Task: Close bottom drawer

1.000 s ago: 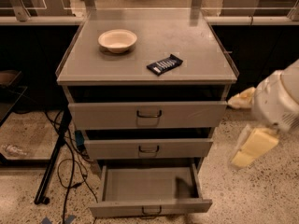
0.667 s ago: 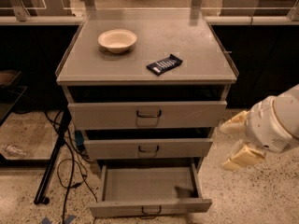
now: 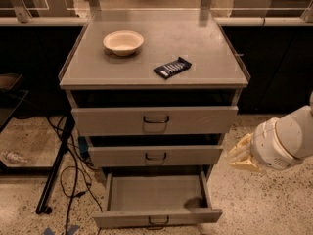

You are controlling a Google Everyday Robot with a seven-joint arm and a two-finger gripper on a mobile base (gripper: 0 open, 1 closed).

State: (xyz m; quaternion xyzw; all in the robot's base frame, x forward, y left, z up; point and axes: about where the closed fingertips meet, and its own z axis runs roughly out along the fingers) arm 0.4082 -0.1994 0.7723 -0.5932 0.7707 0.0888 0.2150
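Camera view: hand (image 3: 240,155) at end of white arm (image 3: 283,143), over speckled floor (image 3: 264,199), touching nothing; whether apart or together, cannot tell. Down and left of hand, bottom drawer (image 3: 122,218) pulled far out, small dark handle on its front. Straight left of hand, level with it, middle drawer (image 3: 195,155); up and left, top drawer (image 3: 107,120). Further up-left, on counter (image 3: 210,48), pale bowl (image 3: 123,42) and dark packet (image 3: 172,67), apart from each other.
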